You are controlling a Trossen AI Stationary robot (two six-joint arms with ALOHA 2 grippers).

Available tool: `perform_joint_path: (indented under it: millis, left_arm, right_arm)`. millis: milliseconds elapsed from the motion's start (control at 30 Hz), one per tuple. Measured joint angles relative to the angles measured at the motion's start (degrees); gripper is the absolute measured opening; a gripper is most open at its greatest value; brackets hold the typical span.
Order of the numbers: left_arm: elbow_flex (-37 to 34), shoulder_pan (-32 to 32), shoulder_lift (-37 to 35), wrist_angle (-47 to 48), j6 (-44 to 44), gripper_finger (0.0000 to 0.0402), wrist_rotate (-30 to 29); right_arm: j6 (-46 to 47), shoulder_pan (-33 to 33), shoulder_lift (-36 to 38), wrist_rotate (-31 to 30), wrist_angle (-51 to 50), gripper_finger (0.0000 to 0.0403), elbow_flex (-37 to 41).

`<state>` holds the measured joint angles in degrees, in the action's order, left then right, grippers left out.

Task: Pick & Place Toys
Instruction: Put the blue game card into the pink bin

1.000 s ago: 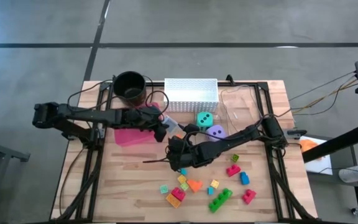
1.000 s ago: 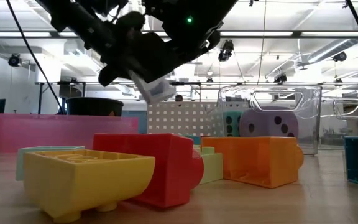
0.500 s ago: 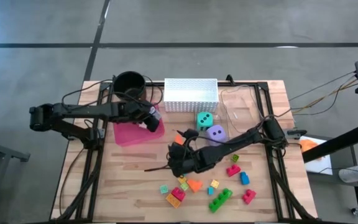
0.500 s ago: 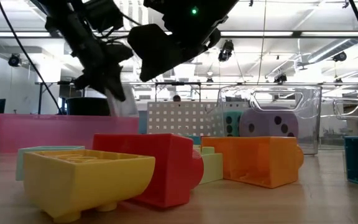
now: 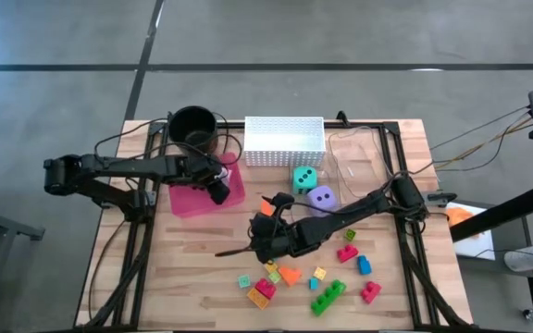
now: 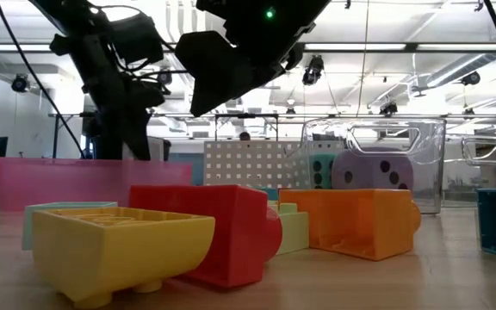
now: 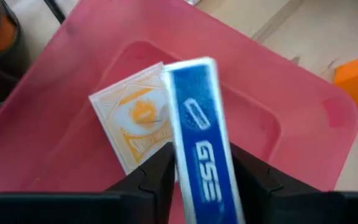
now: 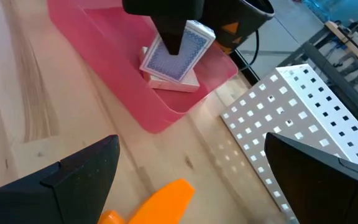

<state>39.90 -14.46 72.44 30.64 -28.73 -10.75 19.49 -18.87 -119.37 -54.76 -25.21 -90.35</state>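
Note:
My left gripper (image 5: pixel 218 182) is shut on a blue card box (image 7: pixel 199 134) over the pink tray (image 5: pixel 185 199). An orange-and-white card box (image 7: pixel 135 121) lies flat in the tray right under it; both also show in the right wrist view, the blue box (image 8: pixel 180 55) above the other (image 8: pixel 178 81). My right gripper (image 5: pixel 261 231) is open and empty over the table's middle. Coloured blocks (image 5: pixel 290 276) lie on the near part of the table. A teal die (image 5: pixel 304 176) and a purple die (image 5: pixel 320 197) stand by the basket. My left gripper pinches the blue card box between its two fingers, at the box's upper end (image 8: pixel 178 38). The fingers come from above, pointing down, one on each broad face. The box hangs tilted below them (image 7: pixel 211 180). I cannot tell whether its lower end touches the box beneath.
A white perforated basket (image 5: pixel 285 139) stands at the far middle, a black pot (image 5: pixel 192 128) to its left, a clear container (image 5: pixel 359 159) to its right. An orange block (image 5: pixel 266 205) lies beside my right gripper. Big blocks (image 6: pixel 205 228) fill the low view's front.
My left gripper has carried the blue card box to the left and lower over the pink tray. The box stays held in the shut fingers. My right arm has barely moved.

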Motion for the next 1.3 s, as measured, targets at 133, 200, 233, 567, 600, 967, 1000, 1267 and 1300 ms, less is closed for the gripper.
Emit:
perform_joint_path:
  millis: [133, 200, 233, 567, 600, 967, 1000, 1267, 1300]
  left_arm:
    - [0.00, 0.00, -0.02, 0.01, 1.27, 0.0146, -0.19]
    - [0.00, 0.00, 0.00, 0.11, 0.49, 0.0147, -0.16]
    - [0.00, 0.00, -0.02, 0.49, -0.18, 0.0147, -0.14]
    - [0.04, 0.00, -0.17, 17.90, -10.46, 0.0148, 0.47]
    - [0.04, 0.00, -0.17, 18.48, -10.86, 0.0148, 0.46]
    - [0.04, 0.17, -1.11, 20.69, -16.31, 0.0148, 0.88]
    - [0.04, 0.21, -1.11, 20.69, -16.60, 0.0148, 0.87]
    - [0.57, 0.69, -2.56, 23.42, -16.51, 0.0148, -1.45]
    - [0.87, 1.06, -3.38, 24.41, -16.57, 0.0148, -2.80]
  right_arm:
    - [0.00, 0.00, 0.00, 0.00, -0.02, 0.0400, 0.00]
    - [0.00, 0.00, 0.00, 0.00, -0.02, 0.0400, 0.00]
    - [0.00, 0.00, 0.00, 0.00, -0.04, 0.0400, 0.00]
    - [0.00, 0.00, 0.00, 0.00, -0.28, 0.0400, 0.00]
    - [0.00, 0.00, 0.00, -0.01, -0.29, 0.0400, 0.00]
    - [0.00, 0.02, 0.00, 4.23, -0.92, 0.0400, 0.00]
    - [-0.02, 0.02, 0.00, 4.76, -1.08, 0.0400, 0.00]
    - [-0.02, 0.00, 0.00, 8.63, -1.60, 0.0400, 0.00]
    - [-0.04, 0.00, 0.00, 8.65, -1.60, 0.0400, 0.00]
